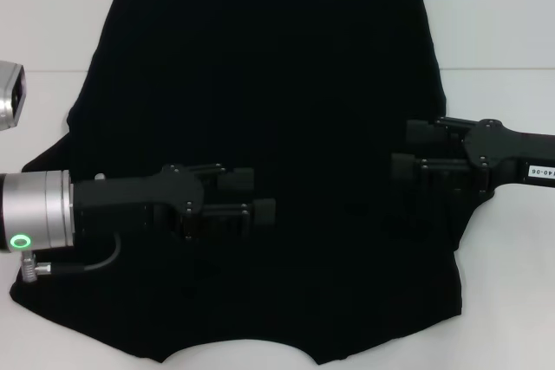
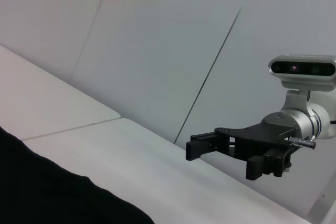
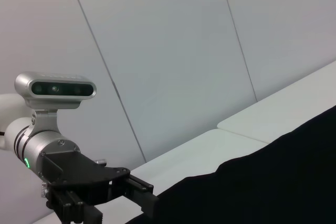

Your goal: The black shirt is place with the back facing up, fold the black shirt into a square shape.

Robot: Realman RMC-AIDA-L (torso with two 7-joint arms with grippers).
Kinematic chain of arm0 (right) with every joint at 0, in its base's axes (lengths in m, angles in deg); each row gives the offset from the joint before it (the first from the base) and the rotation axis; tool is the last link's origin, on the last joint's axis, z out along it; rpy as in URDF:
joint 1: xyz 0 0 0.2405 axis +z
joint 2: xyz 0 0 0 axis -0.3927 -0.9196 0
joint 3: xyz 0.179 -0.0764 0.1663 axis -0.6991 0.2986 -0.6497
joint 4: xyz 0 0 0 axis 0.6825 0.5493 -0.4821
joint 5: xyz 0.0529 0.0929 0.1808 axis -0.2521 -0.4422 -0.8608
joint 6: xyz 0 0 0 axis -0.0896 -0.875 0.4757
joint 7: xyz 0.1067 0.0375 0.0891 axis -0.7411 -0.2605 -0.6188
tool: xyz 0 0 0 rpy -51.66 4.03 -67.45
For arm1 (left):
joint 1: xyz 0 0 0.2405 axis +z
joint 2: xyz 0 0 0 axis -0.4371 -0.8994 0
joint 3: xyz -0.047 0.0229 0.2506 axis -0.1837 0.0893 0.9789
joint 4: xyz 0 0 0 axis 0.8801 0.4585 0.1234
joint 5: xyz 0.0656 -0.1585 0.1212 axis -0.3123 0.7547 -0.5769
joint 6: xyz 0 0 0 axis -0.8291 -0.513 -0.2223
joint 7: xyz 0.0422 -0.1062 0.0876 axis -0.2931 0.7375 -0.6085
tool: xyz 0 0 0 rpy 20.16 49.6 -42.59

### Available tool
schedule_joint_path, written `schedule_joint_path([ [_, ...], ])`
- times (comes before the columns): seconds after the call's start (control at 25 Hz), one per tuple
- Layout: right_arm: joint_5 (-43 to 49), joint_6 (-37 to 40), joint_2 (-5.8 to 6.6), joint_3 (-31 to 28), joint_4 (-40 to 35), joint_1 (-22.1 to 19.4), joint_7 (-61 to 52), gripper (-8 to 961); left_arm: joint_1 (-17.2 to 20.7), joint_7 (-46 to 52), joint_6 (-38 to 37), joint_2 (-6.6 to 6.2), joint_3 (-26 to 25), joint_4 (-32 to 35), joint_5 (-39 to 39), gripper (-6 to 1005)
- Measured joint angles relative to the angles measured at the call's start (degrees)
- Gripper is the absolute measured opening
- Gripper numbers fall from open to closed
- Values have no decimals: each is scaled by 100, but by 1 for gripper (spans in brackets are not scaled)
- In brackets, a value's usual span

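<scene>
The black shirt (image 1: 260, 84) lay spread flat on the white table (image 1: 494, 32), plain face up, no lettering showing, its long axis running away from the robot. Both grippers hung over it, pointing inward: the left gripper (image 1: 256, 197) nearer its middle, jaws apart; the right gripper (image 1: 408, 151) by its edge, jaws likewise apart.

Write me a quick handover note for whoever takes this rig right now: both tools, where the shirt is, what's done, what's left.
Left tool: open, empty, hovering over the black shirt on its left half.
Right tool: open, empty, over the shirt near its right edge.
Shirt: spread flat on the white table, plain face up, no lettering visible, neckline toward the robot.
Done: no fold visible.
Left: all the folding into a square.
</scene>
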Motion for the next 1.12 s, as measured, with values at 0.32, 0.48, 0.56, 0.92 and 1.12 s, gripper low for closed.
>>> schedule_joint_path([
  [0.32,-1,-4,-19,0,0,1,0,885,0,0,0,0,7,0,-1,756],
  [0.48,-4,-9,-35,0,0,4,0,885,0,1,23,0,-10,0,-1,755],
  [0.56,-10,-17,-40,0,0,8,0,885,4,19,103,0,-14,0,-1,755],
  [0.92,-80,-186,-118,-6,54,60,8,886,151,686,903,-119,-1075,61,-344,754],
  [1.12,-80,-387,-224,2,58,112,20,886,273,1385,1384,-300,-1899,176,-679,754],
])
